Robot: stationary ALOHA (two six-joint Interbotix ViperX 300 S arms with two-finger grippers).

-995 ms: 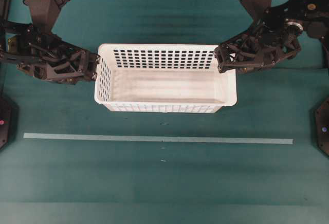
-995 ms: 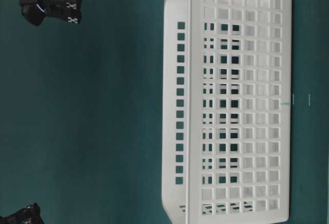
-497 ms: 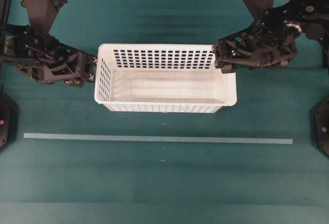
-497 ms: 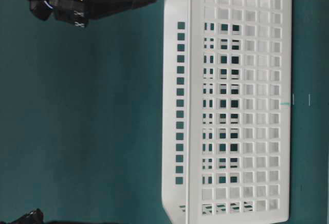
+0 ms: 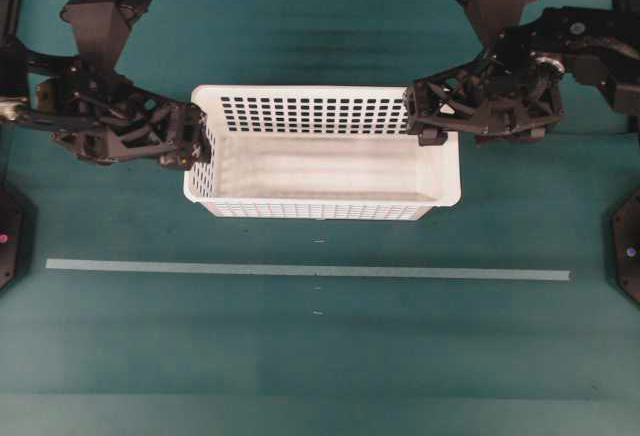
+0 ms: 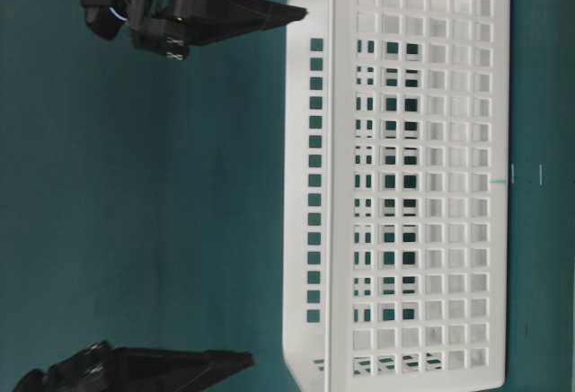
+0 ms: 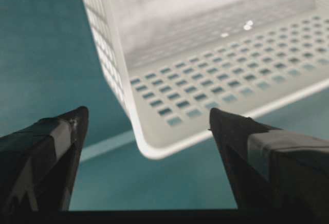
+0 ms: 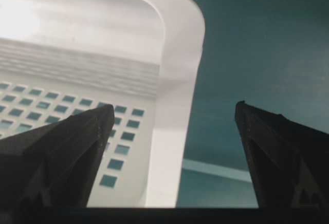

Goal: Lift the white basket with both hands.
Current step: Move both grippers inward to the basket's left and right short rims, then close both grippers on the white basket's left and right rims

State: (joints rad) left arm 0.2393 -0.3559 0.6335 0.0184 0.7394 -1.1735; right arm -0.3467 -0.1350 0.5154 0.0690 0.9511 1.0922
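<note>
The white basket (image 5: pixel 320 171) stands on the teal table, long side facing front, and nothing is inside it. My left gripper (image 5: pixel 198 142) hovers open over its left end wall. In the left wrist view the left gripper (image 7: pixel 146 115) has the rounded basket corner (image 7: pixel 149 149) between its spread fingers. My right gripper (image 5: pixel 422 122) is open above the back right corner. In the right wrist view the right gripper (image 8: pixel 174 107) straddles the rim (image 8: pixel 172 131), one finger over the slotted inside and one over the table. Neither gripper grips the basket.
A pale tape strip (image 5: pixel 300 270) runs across the table in front of the basket. Black arm bases sit at the left edge (image 5: pixel 8 236) and right edge (image 5: pixel 625 256). In the table-level view, the right gripper (image 6: pixel 269 16) and left gripper (image 6: pixel 229 362) hang just above the rim.
Both grippers have gone from nearly shut to wide open. The left one moved right and the right one moved left, so both now reach over the basket's ends.
</note>
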